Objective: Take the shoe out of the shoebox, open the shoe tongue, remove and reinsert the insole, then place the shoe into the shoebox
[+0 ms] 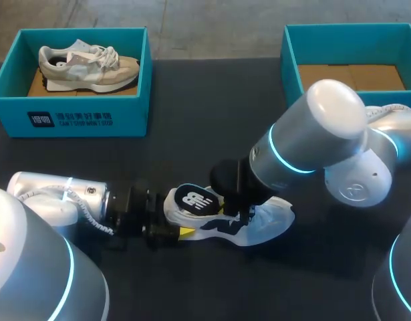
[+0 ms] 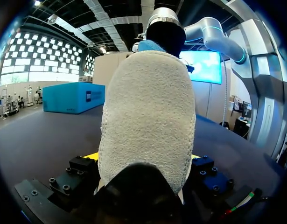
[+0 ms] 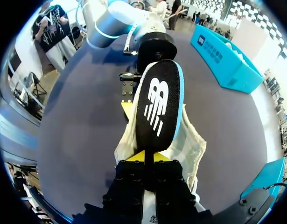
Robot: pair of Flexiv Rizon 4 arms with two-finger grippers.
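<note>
A white shoe (image 1: 265, 224) lies on the dark table with its heel toward my left arm. My left gripper (image 1: 172, 231) stands wide around the fuzzy heel (image 2: 148, 116), a yellow-tipped finger (image 2: 93, 156) on each side. A black insole (image 1: 194, 200) with a white logo and blue edge is tilted up over the shoe's opening. My right gripper (image 1: 235, 212) pinches its front end. In the right wrist view the insole (image 3: 159, 107) runs out from that shut gripper (image 3: 145, 158) over the shoe (image 3: 192, 142).
A teal shoebox (image 1: 78, 114) at the back left holds a second beige-and-white shoe (image 1: 88, 67). Another teal box (image 1: 292, 60) at the back right shows only its cardboard floor. My right arm's bulky joints (image 1: 325, 134) hang over the table's middle right.
</note>
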